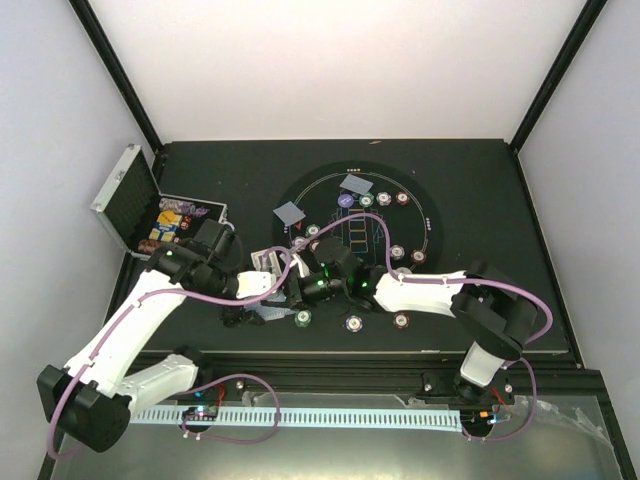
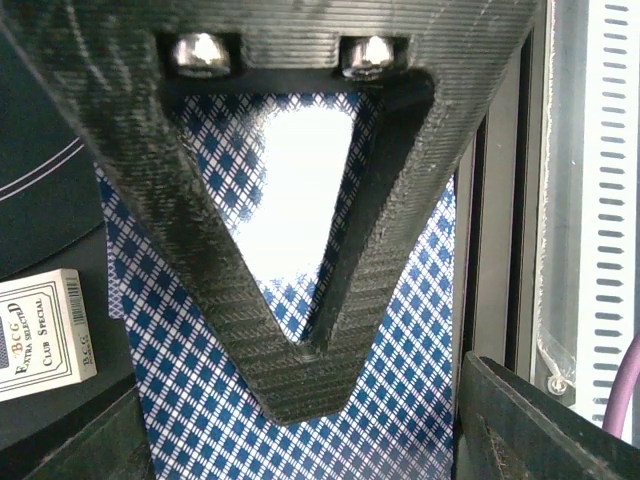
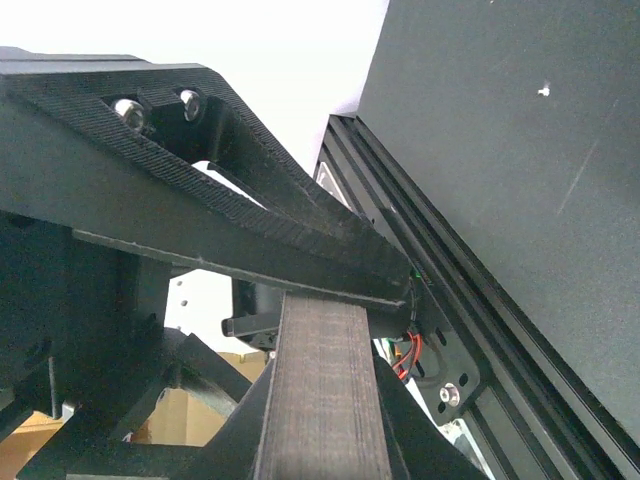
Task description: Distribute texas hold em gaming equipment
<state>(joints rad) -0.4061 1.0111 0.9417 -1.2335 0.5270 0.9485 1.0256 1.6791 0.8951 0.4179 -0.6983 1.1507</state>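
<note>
While the left gripper (image 1: pixel 248 308) holds a blue-and-white diamond-backed playing card (image 2: pixel 400 330) raised off the table between a white card box (image 2: pixel 40 335) and the white slotted strip (image 2: pixel 612 200) at the near edge, the right gripper (image 3: pixel 345 300) has its fingers pinched narrow, any hold hidden.

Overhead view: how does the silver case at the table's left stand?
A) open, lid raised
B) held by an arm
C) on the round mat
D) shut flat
A: the silver case stands open, its studded lid raised and contents showing, left of the round mat.
</note>
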